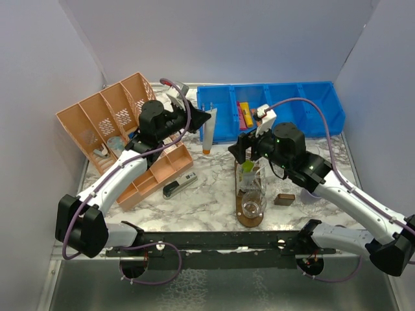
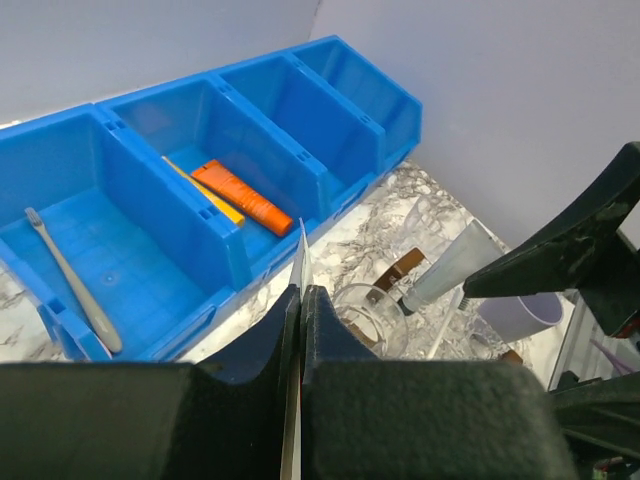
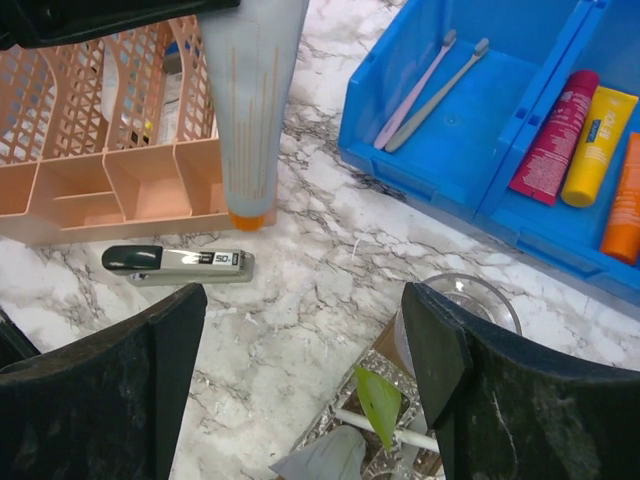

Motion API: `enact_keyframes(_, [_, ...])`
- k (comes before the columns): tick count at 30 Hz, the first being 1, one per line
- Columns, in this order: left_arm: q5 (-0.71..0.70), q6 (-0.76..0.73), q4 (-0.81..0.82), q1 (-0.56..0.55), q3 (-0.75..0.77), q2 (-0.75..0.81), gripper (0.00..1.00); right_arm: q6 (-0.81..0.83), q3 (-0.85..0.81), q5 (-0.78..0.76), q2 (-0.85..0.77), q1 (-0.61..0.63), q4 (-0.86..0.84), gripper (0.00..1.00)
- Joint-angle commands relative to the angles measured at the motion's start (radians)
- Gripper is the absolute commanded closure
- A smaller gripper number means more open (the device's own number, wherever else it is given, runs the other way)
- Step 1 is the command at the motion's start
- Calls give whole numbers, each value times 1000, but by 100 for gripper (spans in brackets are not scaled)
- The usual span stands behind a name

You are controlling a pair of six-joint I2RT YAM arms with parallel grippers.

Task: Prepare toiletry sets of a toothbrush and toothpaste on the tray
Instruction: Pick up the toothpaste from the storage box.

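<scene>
The left pincer [image 1: 206, 118] is clamped on the flat end of a pale tube [image 1: 209, 135], which hangs cap-down over open counter [image 1: 214, 194] between the orange basket [image 1: 110, 123] and the blue bin [image 1: 292, 107]. The right pincer [image 3: 305, 380] gapes apart above the far tumbler [image 1: 253, 180] on the tray [image 1: 249, 222], seemingly clear of its rim

I see bare marble tabletop [image 1: 214, 189] between stapler [image 1: 179, 188] and tray [image 1: 249, 223]: room to pass. Pale tube [image 1: 208, 136], clamped in my left gripper [image 1: 210, 116], hangs across gap between orange basket [image 1: 97, 123] and blue bin [image 1: 311, 110]. My right gripper [image 1: 248, 159], jaws wide, crowds tumblers [image 1: 253, 184]. Brown block [image 1: 284, 199] sits near tray's right side.
</scene>
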State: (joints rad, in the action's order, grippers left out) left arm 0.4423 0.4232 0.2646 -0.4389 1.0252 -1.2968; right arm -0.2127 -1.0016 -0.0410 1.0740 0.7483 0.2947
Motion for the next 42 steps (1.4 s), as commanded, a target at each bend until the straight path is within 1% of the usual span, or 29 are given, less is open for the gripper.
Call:
enact_keyframes(1, [82,-51,74,3,45,14,100,7,-36,-59,-36,3,100,18])
enact_keyframes(6, [140,-71,98,5,42,30,100,-15,-75,-17,-42,3,136,17])
enact_keyframes(11, [274,-87,140,8,43,31,100,-41,-134,110,-30,2,165,16])
enact_keyframes(13, [350,-84,161,6,49,26,100,-60,-165,148,-24,2,181,16])
enact_keyframes(18, [503,-46,227,3,53,14,100,-49,-219,296,-20,-7,159,17])
enact_keyframes(20, [540,-35,254,-7,48,14,100,-18,-250,326,-4,-19,170,22])
enact_keyframes(21, [554,-36,262,-13,46,17,100,-1,-278,337,15,-27,191,27])
enact_keyframes(22, [573,-38,269,-22,43,21,100,27,-317,351,39,-43,220,34])
enact_keyframes(23, [586,-45,272,-32,42,25,100,48,-344,362,53,-58,238,39])
enact_keyframes(25, [609,-66,272,-49,37,34,100,84,-393,403,79,-121,268,40])
enact_keyframes(26, [617,-76,272,-57,33,39,100,99,-409,454,86,-164,274,41])
enact_keyframes(29, [630,-100,272,-78,26,52,100,165,-424,672,102,-277,259,41])
enact_keyframes(33, [633,-107,272,-91,23,56,100,259,-413,946,126,-288,260,41])
enact_keyframes(35, [635,-107,271,-97,23,52,100,247,-383,982,111,-288,211,41])
enact_keyframes(39, [636,-106,272,-103,25,47,100,222,-354,965,108,-288,186,37])
enact_keyframes(41, [636,-108,272,-104,24,48,100,225,-349,992,123,-288,189,40])
enact_keyframes(42, [636,-108,272,-104,24,48,100,225,-345,1002,132,-288,189,44])
